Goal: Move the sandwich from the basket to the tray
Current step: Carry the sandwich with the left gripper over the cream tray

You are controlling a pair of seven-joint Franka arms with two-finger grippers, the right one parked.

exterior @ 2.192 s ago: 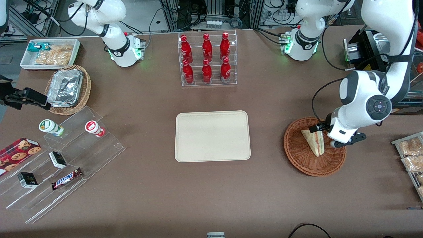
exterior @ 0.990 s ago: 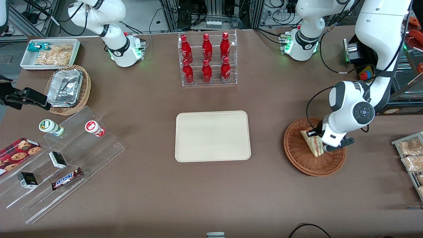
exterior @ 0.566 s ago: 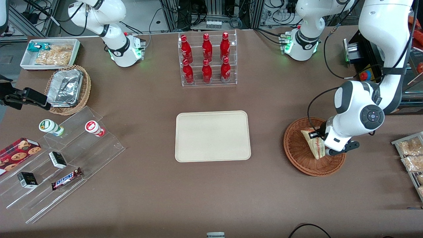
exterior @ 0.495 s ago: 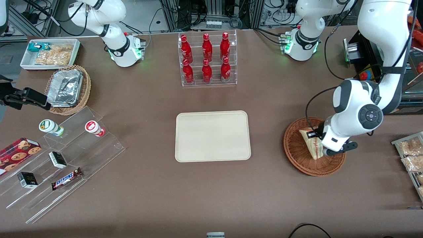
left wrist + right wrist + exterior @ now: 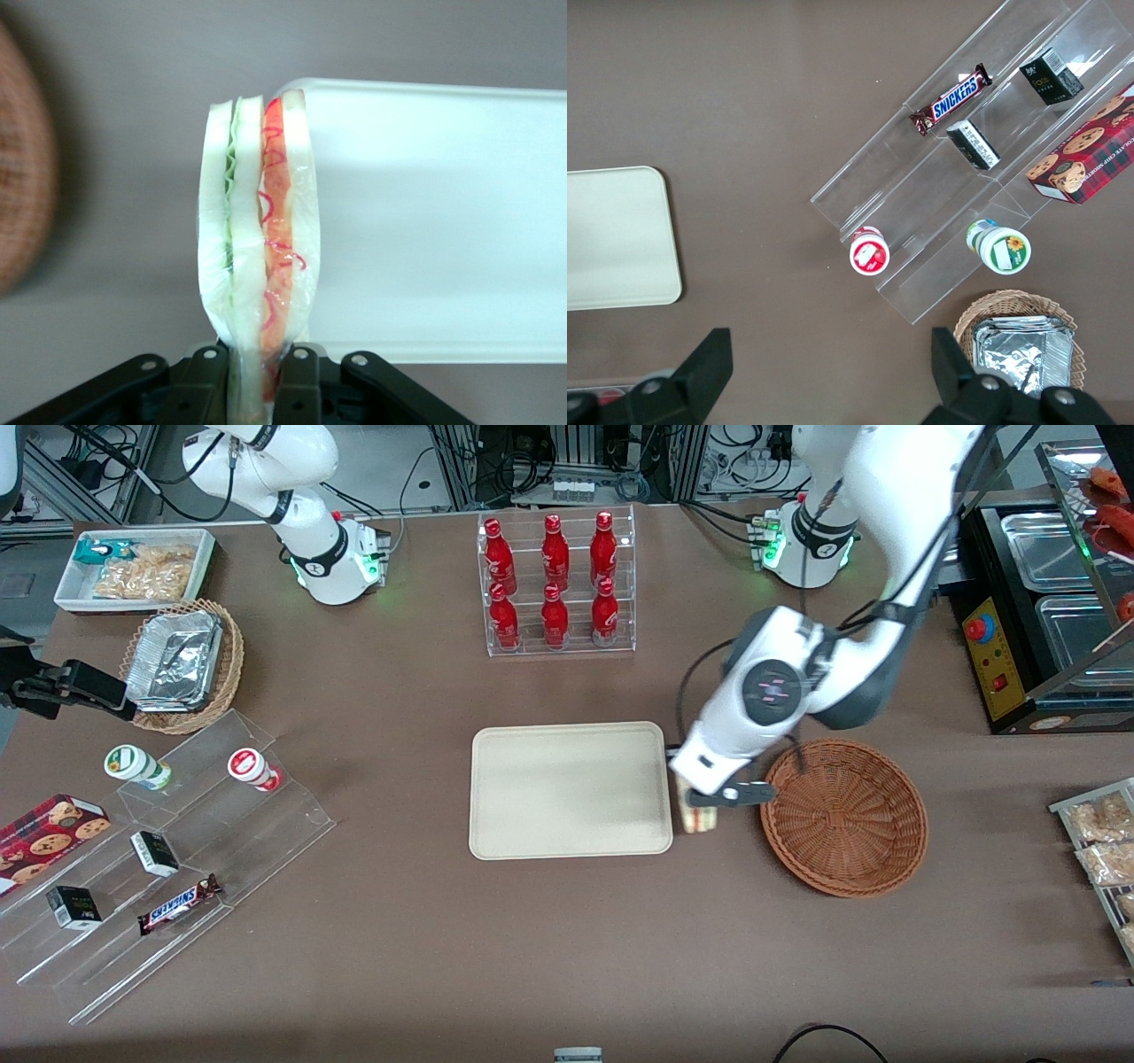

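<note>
My left gripper (image 5: 700, 802) is shut on the sandwich (image 5: 696, 818), a wrapped white-bread wedge with red-orange and green layers. It holds the sandwich above the table between the reddish-brown wicker basket (image 5: 843, 816) and the cream tray (image 5: 568, 789), right at the tray's edge on the working arm's side. In the left wrist view the sandwich (image 5: 259, 230) stands on edge between the fingers (image 5: 299, 390), with the tray's corner (image 5: 425, 221) beside it and the basket's rim (image 5: 22, 221) apart from it. The basket holds nothing.
An acrylic rack of red bottles (image 5: 555, 583) stands farther from the camera than the tray. A clear stepped shelf with snacks (image 5: 168, 859), a tan basket of foil containers (image 5: 182, 664) and a white snack bin (image 5: 133, 569) lie toward the parked arm's end. Bagged pastries (image 5: 1099, 837) lie at the working arm's end.
The gripper closed on the sandwich in the basket, lifted it out and carried it sideways to the tray's edge. The basket now holds nothing.
</note>
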